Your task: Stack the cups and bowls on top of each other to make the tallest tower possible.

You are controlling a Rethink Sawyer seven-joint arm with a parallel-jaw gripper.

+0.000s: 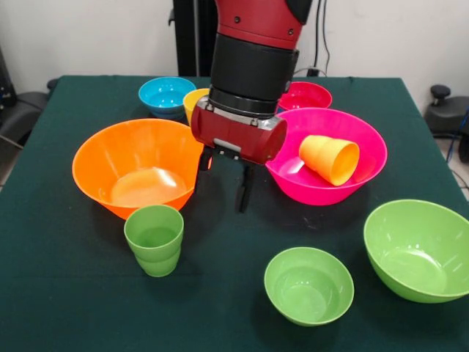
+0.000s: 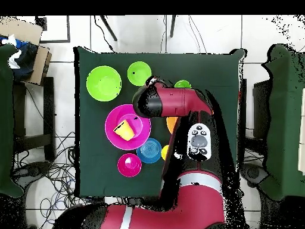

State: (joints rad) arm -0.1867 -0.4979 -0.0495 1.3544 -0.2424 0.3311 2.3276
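Observation:
My gripper (image 1: 222, 192) hangs open and empty well above the cloth, between the large orange bowl (image 1: 139, 165) and the large hot pink bowl (image 1: 370, 143). An orange-yellow cup (image 1: 330, 158) lies on its side inside the pink bowl. A green cup (image 1: 154, 239) stands upright in front of the orange bowl. A small lime green bowl (image 1: 308, 285) and a large lime green bowl (image 1: 421, 249) sit at the near right. A light blue bowl (image 1: 166, 94), a yellow cup (image 1: 193, 100) and a red-pink bowl (image 1: 306, 95) stand behind the arm. I cannot pick out a darker blue bowl.
In the overhead view the arm (image 2: 179, 104) covers the gripper and most of the orange bowl (image 2: 171, 124). The pink bowl (image 2: 113, 119), the blue bowl (image 2: 149, 150) and the red-pink bowl (image 2: 129, 164) crowd together near the robot's base. The dark green table (image 1: 66, 308) has edges all round.

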